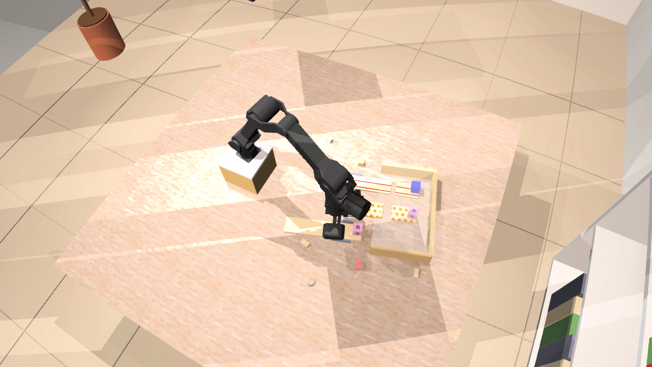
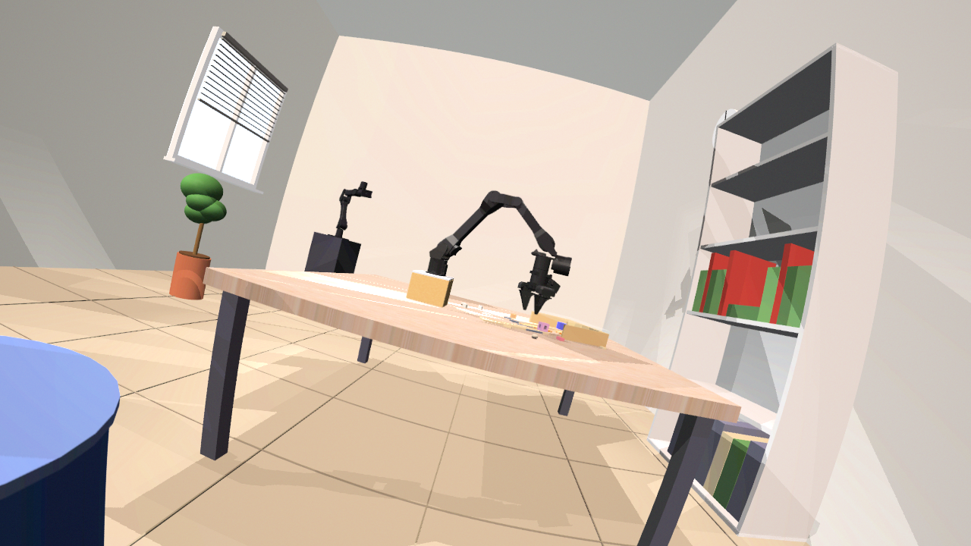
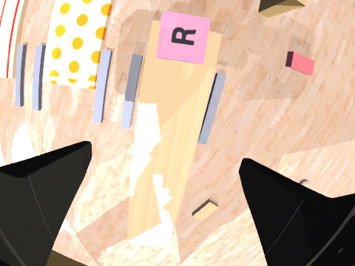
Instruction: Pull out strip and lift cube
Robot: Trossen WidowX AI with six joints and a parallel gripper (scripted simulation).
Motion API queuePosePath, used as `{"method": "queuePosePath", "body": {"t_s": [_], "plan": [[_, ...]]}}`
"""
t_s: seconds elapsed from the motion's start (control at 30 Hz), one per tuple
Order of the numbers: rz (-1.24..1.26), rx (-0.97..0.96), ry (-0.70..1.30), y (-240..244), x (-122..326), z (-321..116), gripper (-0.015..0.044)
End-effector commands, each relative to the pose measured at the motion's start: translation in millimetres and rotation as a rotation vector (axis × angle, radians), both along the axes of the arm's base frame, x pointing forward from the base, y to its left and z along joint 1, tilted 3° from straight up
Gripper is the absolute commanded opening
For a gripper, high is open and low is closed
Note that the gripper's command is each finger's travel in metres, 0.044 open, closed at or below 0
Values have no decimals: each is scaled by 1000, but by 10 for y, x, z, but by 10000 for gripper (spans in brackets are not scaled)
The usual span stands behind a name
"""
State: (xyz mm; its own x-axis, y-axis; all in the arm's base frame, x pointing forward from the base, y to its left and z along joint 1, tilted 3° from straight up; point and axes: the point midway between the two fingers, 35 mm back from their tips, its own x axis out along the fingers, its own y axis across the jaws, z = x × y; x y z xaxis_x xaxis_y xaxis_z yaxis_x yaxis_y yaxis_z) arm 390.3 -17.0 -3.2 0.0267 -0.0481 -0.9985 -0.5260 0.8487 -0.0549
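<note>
A plain wooden strip (image 1: 298,225) (image 3: 175,107) lies in one piece and carries a pink cube (image 1: 357,229) (image 2: 543,326) (image 3: 183,38) marked R at its far end. The dotted strip (image 1: 375,210) (image 3: 77,42) has a gap before its far piece (image 1: 398,213), which carries another pink R cube (image 1: 413,212). The striped strip (image 1: 373,183) (image 3: 7,37) also has a gap; its far piece (image 1: 404,189) carries a blue cube (image 1: 415,186). My gripper (image 2: 530,309) (image 3: 168,158) is open and empty, pointing down above the plain strip, with the cube ahead of its fingers. The top view does not show the fingertips clearly.
Low blue-grey rails (image 3: 212,108) (image 3: 132,92) flank the plain strip; similar rails flank the others. A three-sided wooden wall (image 1: 403,253) stands around the far strip pieces. A red block (image 1: 357,264) (image 3: 302,64), a small wooden block (image 1: 304,243) (image 3: 205,210) and a pebble (image 1: 311,282) lie nearby.
</note>
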Motion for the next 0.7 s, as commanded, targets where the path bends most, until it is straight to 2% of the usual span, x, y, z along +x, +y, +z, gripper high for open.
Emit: {"method": "queuePosePath", "body": {"t_s": [0.0, 0.5, 0.67], "plan": [[-2, -2, 3, 82, 131, 7, 440], [-2, 0, -1, 355, 590, 47, 440], [-2, 0, -1, 353, 595, -6, 309]]}}
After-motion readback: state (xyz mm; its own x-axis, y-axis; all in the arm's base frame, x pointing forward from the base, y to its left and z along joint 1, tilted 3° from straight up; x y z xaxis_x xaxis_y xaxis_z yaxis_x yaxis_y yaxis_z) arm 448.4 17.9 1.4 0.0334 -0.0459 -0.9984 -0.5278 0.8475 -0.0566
